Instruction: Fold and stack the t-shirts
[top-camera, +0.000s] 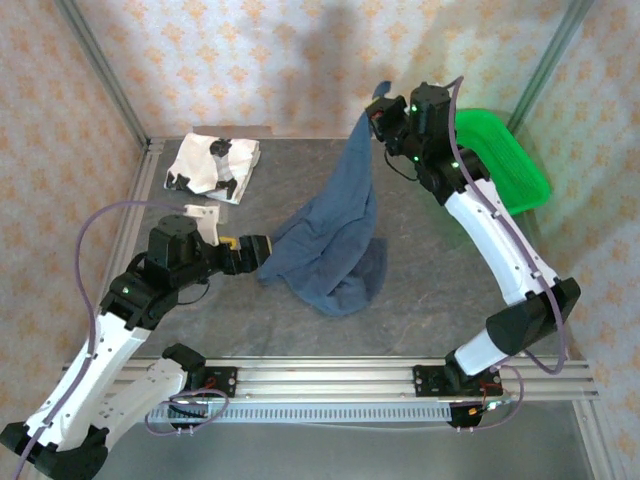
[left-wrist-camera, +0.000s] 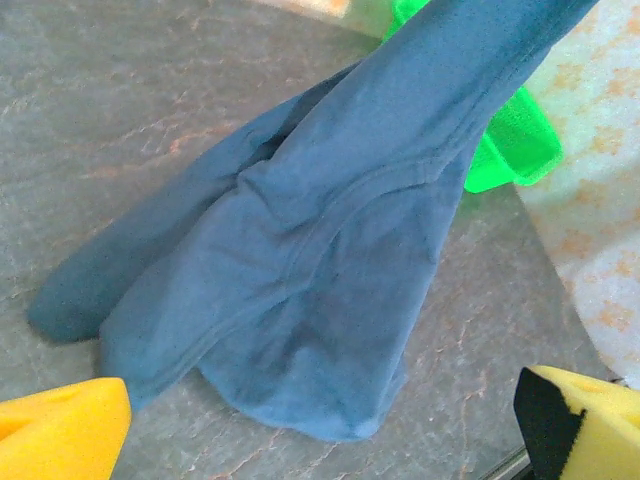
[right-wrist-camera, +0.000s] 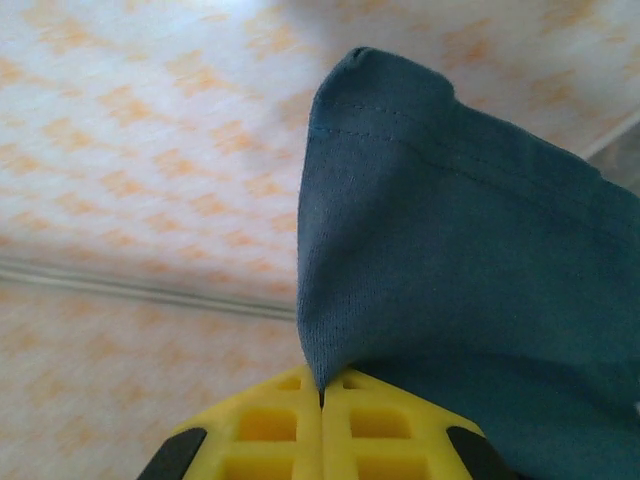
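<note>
At the middle of the grey, stone-patterned worktop (top-camera: 430, 300), the plain dark navy blue cloth t-shirt (top-camera: 335, 235) has its lower part heaped on the surface. One corner is held up toward 1 o'clock, so the cloth hangs as a tall, loose cone. That raised corner is pinched in the right gripper (right-wrist-camera: 322, 395), whose yellow fingers are pressed together on plain cloth at the shirt's edge. At the shirt's 9 o'clock edge sits the left gripper (top-camera: 258, 250), its yellow pads (left-wrist-camera: 60, 430) spread wide apart. The shirt's bottom edge lies on the worktop just ahead of them; whether a pad touches the cloth I cannot tell. Well apart, near 11 o'clock, the white cloth t-shirt with black printed patches (top-camera: 212, 165) lies folded into a flat, squarish bundle. A bright green plastic mesh basket (top-camera: 515, 165) stands at 2 o'clock, behind the right arm.
</note>
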